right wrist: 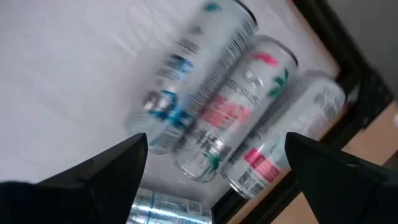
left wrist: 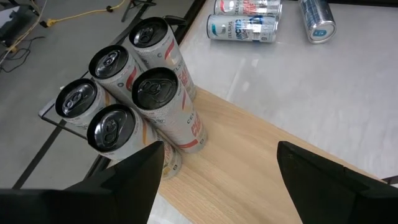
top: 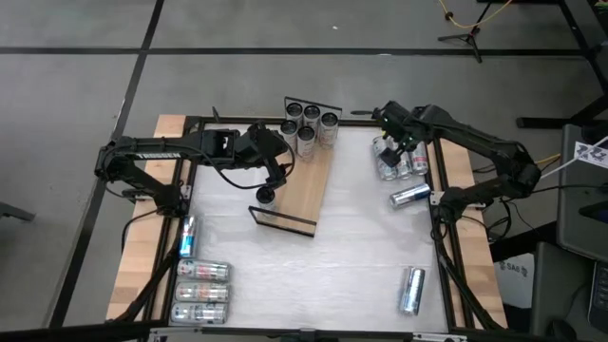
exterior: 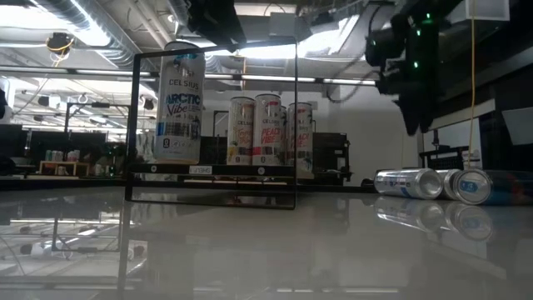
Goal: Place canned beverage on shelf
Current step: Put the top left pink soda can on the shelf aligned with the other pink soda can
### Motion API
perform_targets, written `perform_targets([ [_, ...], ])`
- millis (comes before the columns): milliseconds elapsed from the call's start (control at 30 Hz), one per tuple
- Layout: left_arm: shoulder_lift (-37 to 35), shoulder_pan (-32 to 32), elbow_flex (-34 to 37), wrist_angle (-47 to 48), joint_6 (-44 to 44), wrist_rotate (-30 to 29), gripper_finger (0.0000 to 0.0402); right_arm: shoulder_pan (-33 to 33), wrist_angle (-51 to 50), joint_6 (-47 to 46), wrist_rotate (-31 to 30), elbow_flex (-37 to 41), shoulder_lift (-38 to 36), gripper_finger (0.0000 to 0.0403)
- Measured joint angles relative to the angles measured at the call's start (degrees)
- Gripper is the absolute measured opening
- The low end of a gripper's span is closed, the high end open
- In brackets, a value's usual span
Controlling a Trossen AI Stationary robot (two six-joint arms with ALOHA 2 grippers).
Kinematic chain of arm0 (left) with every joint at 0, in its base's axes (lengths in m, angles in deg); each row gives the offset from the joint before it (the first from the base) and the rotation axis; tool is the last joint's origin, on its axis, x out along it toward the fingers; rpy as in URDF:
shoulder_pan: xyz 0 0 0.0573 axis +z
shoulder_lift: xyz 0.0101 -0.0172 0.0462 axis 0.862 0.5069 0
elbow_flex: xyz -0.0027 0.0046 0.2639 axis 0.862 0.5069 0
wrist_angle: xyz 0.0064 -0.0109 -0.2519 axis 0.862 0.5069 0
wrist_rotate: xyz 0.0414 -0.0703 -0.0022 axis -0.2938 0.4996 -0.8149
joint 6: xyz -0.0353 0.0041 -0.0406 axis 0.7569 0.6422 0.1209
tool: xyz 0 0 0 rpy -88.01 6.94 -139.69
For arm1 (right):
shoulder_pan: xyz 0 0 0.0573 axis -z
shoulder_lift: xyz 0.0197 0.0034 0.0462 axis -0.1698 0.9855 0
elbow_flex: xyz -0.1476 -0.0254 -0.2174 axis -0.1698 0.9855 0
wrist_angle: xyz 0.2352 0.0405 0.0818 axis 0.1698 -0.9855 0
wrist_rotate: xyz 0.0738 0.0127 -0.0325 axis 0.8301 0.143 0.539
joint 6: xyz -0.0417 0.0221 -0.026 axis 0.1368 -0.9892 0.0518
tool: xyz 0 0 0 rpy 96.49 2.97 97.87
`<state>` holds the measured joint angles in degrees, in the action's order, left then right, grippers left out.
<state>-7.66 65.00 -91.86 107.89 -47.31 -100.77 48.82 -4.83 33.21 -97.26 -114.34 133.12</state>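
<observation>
Can upright on shelf, just below open left gripper.

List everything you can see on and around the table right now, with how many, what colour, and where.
Long light-wood shelf board with black wire end rails: one, lying slantwise mid-table.
Upright silver cans: five, clustered at the shelf's far end.
Upright Arctic Vibe can: one, white and blue, at the shelf's near end.
Lying silver cans, far right: about three side by side, one more just nearer.
Lying silver can: one, near right.
Lying silver cans, near left: about four.
White tabletop with wooden edges: one.
Left claw: open, above the shelf.
Right claw: open, above the far-right cans.
</observation>
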Motion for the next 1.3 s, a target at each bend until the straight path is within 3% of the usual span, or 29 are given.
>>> perform_targets([
  [367,0.0,0.0,0.0,0.0,0.0,0.0,0.0306,7.8,12.9,-8.8,-0.7,8.8,0.2,0.0374],
  [833,0.0,0.0,0.0,0.0,0.0,0.0,0.0306,7.9,16.8,-12.1,-5.2,12.5,2.1,0.0374],
  [1300,0.0,0.0,0.0,0.0,0.0,0.0,0.0306,7.9,19.9,-12.3,-3.9,12.5,8.3,0.0374],
])
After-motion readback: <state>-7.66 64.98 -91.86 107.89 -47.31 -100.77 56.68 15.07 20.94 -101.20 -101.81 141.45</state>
